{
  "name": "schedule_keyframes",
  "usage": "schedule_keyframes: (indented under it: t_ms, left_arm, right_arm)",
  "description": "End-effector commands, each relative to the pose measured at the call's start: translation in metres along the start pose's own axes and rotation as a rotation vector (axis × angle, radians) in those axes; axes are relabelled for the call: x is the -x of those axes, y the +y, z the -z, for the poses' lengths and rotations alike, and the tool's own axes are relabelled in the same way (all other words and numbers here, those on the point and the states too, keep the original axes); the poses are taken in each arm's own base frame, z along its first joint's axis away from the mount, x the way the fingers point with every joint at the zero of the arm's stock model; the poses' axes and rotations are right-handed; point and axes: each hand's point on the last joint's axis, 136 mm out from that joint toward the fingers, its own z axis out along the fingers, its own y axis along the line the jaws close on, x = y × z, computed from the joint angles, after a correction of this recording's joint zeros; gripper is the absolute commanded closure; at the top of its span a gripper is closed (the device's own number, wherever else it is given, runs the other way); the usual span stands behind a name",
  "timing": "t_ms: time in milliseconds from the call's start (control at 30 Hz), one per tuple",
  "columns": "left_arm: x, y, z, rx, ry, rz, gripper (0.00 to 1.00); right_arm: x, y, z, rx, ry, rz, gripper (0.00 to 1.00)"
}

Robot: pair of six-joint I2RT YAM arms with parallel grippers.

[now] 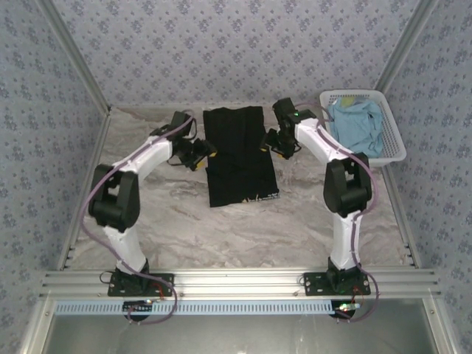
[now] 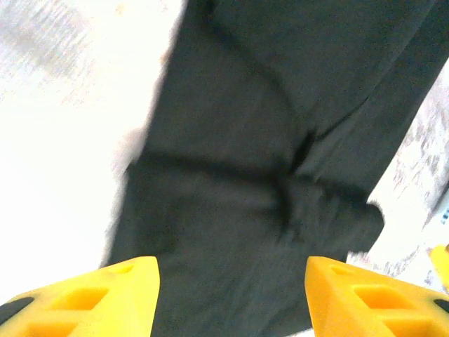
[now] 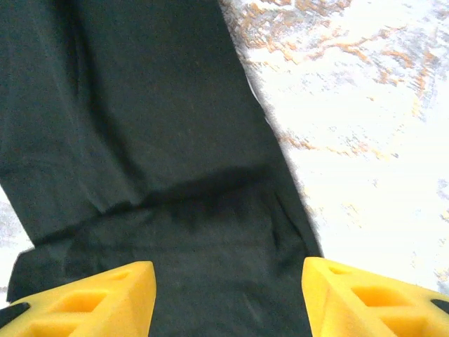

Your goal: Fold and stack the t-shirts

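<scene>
**Overhead view.** The black t-shirt (image 1: 240,155) lies flat on the marbled desk (image 1: 221,236), folded into a long strip that runs away from me. Its near portion is a little wider than its far portion, and a sliver of pale print shows along the near hem. I see the left end effector (image 1: 203,155) just beside the shirt's left edge and the right end effector (image 1: 271,142) just beside its right edge, each roughly halfway along the strip. To the right of the black t-shirt, well apart from it, stands a white lattice basket (image 1: 392,151). The light blue t-shirt (image 1: 355,125) sits crumpled inside it.

**Left wrist view (blurred).** The left end effector (image 2: 231,270) has its yellow fingers (image 2: 105,298) spread apart. The dark cloth lies beneath the gap and I read no grip on it. A crosswise fold runs over the fabric ahead of the fingers.

**Right wrist view.** The right end effector (image 3: 228,270) likewise stands with its fingers (image 3: 365,298) apart above the shirt, near its right edge. Bare desk shows beyond that edge.
</scene>
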Motion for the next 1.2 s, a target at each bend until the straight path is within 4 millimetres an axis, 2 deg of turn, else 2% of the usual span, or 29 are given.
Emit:
schedule_keyframes:
  t_ms: [0, 67, 100, 133, 167, 200, 267, 433, 567, 667, 700, 767, 833, 900, 1033, 1167]
  left_arm:
    - [-0.03, 0.021, 0.017, -0.02, -0.009, 0.032, 0.51]
    - [-0.039, 0.036, 0.014, -0.011, 0.002, 0.057, 0.57]
    - [-0.042, 0.042, 0.012, -0.004, 0.01, 0.069, 0.65]
    - [-0.043, 0.043, 0.009, -0.011, 0.018, 0.073, 0.75]
    - [-0.044, 0.042, 0.006, -0.022, 0.026, 0.078, 0.82]
    - [-0.045, 0.04, 0.002, -0.027, 0.042, 0.083, 0.86]
    - [-0.045, 0.041, -0.009, 0.002, 0.069, 0.07, 0.88]
    - [-0.036, 0.046, -0.035, 0.068, 0.102, 0.05, 0.92]
    - [-0.027, 0.04, -0.048, 0.082, 0.116, 0.033, 0.93]
    - [-0.027, 0.039, -0.042, 0.112, 0.115, 0.012, 0.93]
    - [-0.03, 0.04, -0.036, 0.116, 0.111, 0.011, 0.89]
    - [-0.043, 0.045, -0.022, 0.142, 0.11, 0.015, 0.82]
    - [-0.061, 0.059, -0.007, 0.183, 0.105, 0.028, 0.76]
    - [-0.082, 0.07, 0.001, 0.184, 0.122, 0.071, 0.73]
    - [-0.114, 0.079, -0.003, 0.13, 0.161, 0.157, 0.61]
    - [-0.122, 0.085, -0.015, 0.127, 0.166, 0.209, 0.56]
  right_arm:
    - [-0.019, -0.015, 0.025, -0.009, -0.046, 0.028, 0.45]
    - [-0.03, -0.017, 0.022, 0.021, -0.046, 0.017, 0.46]
    - [-0.033, -0.014, 0.018, 0.047, -0.041, 0.013, 0.49]
    - [-0.035, -0.009, 0.015, 0.073, -0.031, 0.016, 0.57]
    - [-0.039, -0.005, 0.01, 0.083, -0.016, 0.019, 0.68]
    - [-0.043, -0.002, 0.004, 0.082, 0.006, 0.021, 0.74]
    - [-0.053, -0.001, -0.008, 0.064, 0.046, 0.017, 0.81]
    - [-0.067, -0.001, -0.035, 0.047, 0.1, -0.03, 0.89]
    - [-0.074, -0.011, -0.041, -0.004, 0.125, -0.04, 0.92]
    - [-0.074, -0.022, -0.026, -0.02, 0.077, -0.031, 0.88]
    - [-0.074, -0.024, -0.018, -0.007, 0.046, -0.024, 0.84]
    - [-0.077, -0.032, -0.004, 0.004, 0.005, -0.021, 0.75]
    - [-0.084, -0.04, 0.006, 0.018, 0.003, -0.019, 0.67]
    - [-0.106, -0.054, -0.001, 0.012, 0.062, 0.005, 0.59]
    - [-0.126, -0.054, -0.014, 0.046, 0.116, 0.054, 0.49]
    - [-0.14, -0.065, -0.028, -0.004, 0.172, 0.05, 0.48]
